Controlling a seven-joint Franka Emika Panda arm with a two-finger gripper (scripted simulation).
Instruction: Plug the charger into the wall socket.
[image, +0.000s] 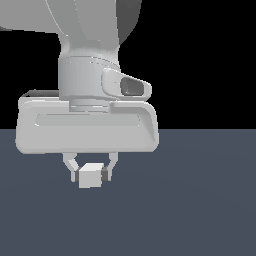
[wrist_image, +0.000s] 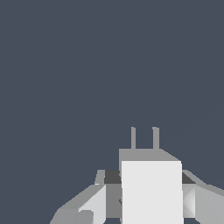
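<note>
The charger (image: 90, 175) is a small white block held between my gripper's (image: 90, 175) two fingers, just above the dark grey floor in the exterior view. The gripper is shut on it, with a pad pressed against each side. In the wrist view the charger (wrist_image: 151, 188) fills the space between the fingers (wrist_image: 92, 205), and its two thin prongs (wrist_image: 144, 138) stick out from its far end over bare floor. The wall socket is out of view in both frames.
The arm's wrist and white hand body (image: 87, 125) take up the upper half of the exterior view. A flat dark grey floor (image: 200, 200) spreads beneath, with a black background behind it.
</note>
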